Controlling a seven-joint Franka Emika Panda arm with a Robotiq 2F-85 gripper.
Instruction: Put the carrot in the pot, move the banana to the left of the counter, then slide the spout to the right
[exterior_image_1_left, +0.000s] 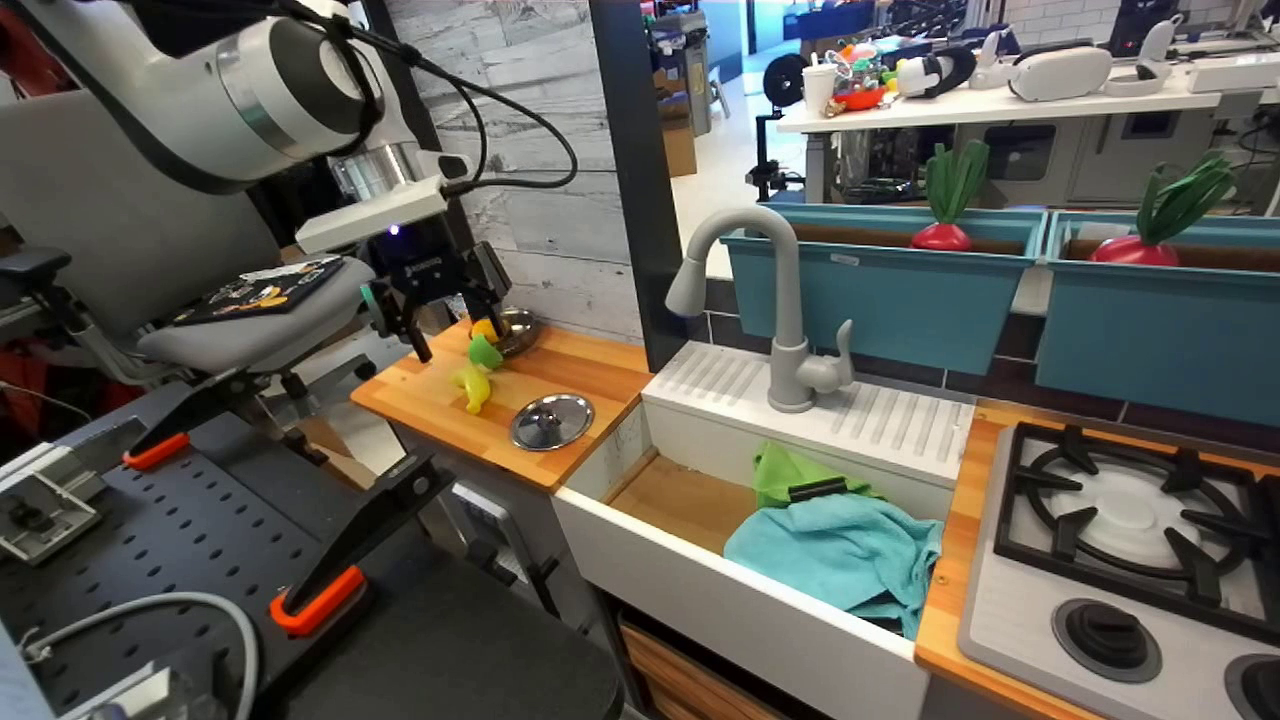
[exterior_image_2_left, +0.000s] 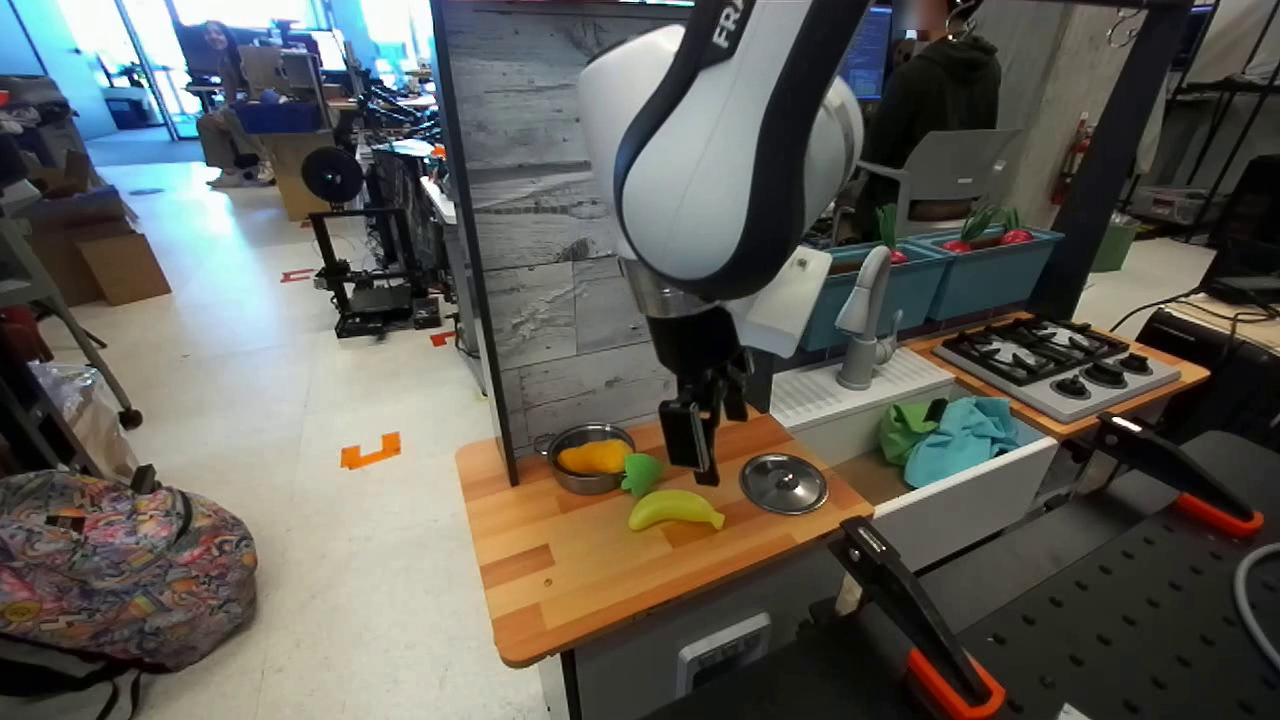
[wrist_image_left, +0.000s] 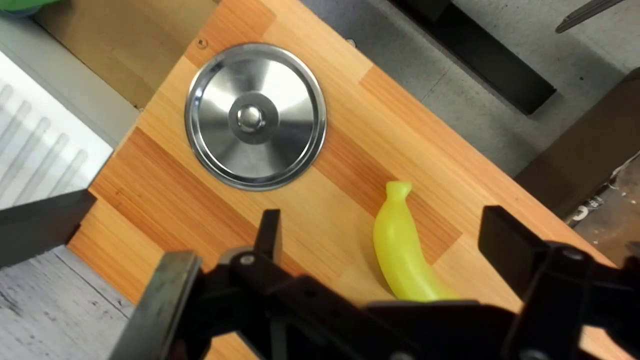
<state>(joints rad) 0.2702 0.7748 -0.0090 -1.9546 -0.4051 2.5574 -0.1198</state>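
In both exterior views the orange carrot (exterior_image_2_left: 592, 457) lies in the silver pot (exterior_image_2_left: 590, 484), its green top (exterior_image_2_left: 641, 473) sticking out over the rim. Nearer the front, the yellow banana (exterior_image_2_left: 672, 509) rests on the wooden counter (exterior_image_2_left: 600, 580). My gripper (exterior_image_1_left: 460, 342) hangs above the counter, open and holding nothing. The wrist view has the banana (wrist_image_left: 400, 240) below and between the spread fingers, its lower end hidden by the gripper body. Behind the sink stands the grey spout (exterior_image_1_left: 787, 290), its nozzle pointing toward the counter side.
A metal pot lid (wrist_image_left: 255, 117) lies on the counter between the banana and the white sink (exterior_image_1_left: 745, 628). Green (exterior_image_1_left: 790, 470) and teal cloths (exterior_image_1_left: 840, 550) fill part of the basin. A grey wood-pattern wall (exterior_image_2_left: 560, 330) rises behind the pot. Beyond the sink is a stove (exterior_image_1_left: 1010, 600).
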